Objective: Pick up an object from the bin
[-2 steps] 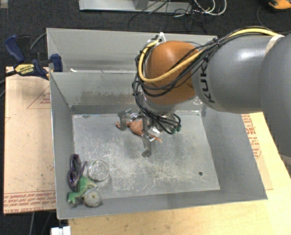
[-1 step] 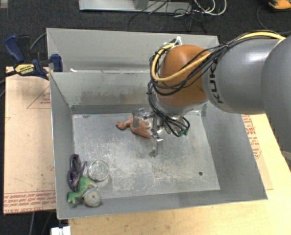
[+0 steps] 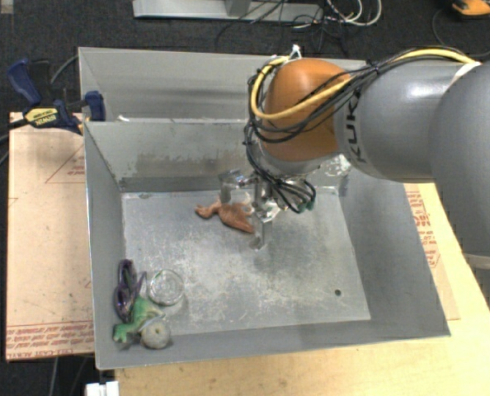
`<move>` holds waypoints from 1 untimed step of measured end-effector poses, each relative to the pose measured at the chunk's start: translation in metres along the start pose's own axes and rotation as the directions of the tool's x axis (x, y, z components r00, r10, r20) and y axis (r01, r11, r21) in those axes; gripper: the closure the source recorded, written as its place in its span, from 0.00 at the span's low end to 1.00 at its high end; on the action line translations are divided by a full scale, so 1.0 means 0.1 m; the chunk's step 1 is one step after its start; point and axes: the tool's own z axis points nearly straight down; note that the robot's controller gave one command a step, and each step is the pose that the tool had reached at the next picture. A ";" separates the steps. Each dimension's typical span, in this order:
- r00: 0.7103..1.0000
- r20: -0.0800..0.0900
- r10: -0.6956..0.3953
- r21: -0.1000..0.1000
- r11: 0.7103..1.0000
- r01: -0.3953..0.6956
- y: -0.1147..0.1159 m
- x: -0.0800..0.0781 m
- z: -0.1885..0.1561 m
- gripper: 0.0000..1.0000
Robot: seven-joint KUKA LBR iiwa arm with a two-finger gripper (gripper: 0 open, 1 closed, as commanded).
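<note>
A small brown rubbery figure [image 3: 227, 214] lies on the bin floor near the middle of the back part, stretched out left to right. My gripper [image 3: 245, 211] hangs right over its right end, low above the floor. It is open: one finger [image 3: 228, 190] stands behind the figure and the other finger [image 3: 259, 231] stands in front of it. The figure's right end lies between them, partly hidden by the gripper, and whether a finger touches it I cannot tell.
In the front left corner lies a small cluster: a purple looped thing [image 3: 127, 285], a clear round lid [image 3: 166, 287], a green toy [image 3: 134, 320] and a grey disc [image 3: 155, 333]. A tiny dark speck [image 3: 337, 292] sits on the floor at the right.
</note>
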 end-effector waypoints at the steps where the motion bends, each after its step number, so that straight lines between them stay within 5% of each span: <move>1: 0.993 0.013 -0.120 0.003 0.993 0.120 -0.03 -0.19 0.38 0.00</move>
